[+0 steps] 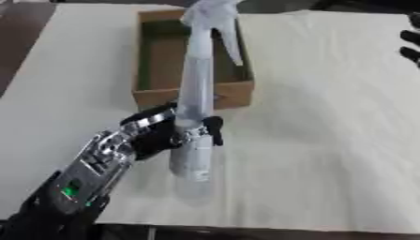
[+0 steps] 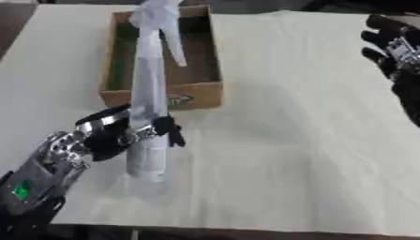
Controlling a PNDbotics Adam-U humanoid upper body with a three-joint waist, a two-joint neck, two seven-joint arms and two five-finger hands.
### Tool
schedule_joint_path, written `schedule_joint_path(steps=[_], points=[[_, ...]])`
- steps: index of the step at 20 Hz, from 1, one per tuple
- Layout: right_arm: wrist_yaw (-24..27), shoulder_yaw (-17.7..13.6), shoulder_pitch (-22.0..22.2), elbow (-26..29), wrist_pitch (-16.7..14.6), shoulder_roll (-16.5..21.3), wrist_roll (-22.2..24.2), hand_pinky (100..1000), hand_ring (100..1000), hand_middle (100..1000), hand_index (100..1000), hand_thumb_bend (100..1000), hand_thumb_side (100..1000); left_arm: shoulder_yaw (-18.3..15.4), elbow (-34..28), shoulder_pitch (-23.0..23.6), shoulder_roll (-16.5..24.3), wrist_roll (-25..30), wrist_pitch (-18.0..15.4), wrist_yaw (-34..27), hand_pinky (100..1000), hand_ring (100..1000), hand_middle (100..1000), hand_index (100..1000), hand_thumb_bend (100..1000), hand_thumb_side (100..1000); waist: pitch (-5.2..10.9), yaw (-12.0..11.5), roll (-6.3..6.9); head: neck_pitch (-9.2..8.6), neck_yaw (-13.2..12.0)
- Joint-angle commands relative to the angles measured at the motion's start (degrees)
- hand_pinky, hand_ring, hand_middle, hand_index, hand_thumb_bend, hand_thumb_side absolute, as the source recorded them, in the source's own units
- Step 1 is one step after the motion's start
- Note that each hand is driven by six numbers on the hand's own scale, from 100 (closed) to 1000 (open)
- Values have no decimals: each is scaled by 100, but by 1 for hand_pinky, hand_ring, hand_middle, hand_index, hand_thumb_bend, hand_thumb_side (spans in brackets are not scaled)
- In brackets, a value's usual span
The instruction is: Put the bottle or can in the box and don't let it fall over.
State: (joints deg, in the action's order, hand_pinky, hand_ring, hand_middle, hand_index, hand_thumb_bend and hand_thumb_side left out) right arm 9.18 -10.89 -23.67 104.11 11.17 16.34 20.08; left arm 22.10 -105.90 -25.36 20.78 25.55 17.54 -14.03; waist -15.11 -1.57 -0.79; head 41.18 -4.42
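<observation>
Left hand (image 1: 156, 133) fingers curled round a tall clear spray bottle (image 1: 195, 93), held upright above the table (image 1: 328, 140). Cardboard box (image 1: 234, 91) holds nothing visible. Right hand (image 2: 393, 47) at right edge, fingers relaxed.

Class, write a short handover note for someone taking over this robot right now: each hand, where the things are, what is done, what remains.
Left hand: curled round the spray bottle, held upright, lifted off the white table cover.
Right hand: idle at the right edge, holding nothing, fingers relaxed.
Cardboard box: open, just beyond the bottle; nothing visible inside.
Done: bottle grasped and raised.
Left: carry it over the box's near wall, set it down standing, then let go carefully so it does not tip.
</observation>
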Motion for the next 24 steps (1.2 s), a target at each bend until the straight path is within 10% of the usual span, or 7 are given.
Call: schedule_joint_path(steps=[1,24], points=[[16,-25,-70,105,17,59,-10,1000,1000,1000,842,100,583,-157,-360,-112,144,-120,-115,7,1000,655,384,134,100,672,127,-10,15,-47,-7],[4,-28,-40,125,101,58,-79,1000,1000,1000,837,100,585,-937,-856,-806,439,-1146,-867,663,1000,706,442,140,100,672,223,-44,82,-207,100]])
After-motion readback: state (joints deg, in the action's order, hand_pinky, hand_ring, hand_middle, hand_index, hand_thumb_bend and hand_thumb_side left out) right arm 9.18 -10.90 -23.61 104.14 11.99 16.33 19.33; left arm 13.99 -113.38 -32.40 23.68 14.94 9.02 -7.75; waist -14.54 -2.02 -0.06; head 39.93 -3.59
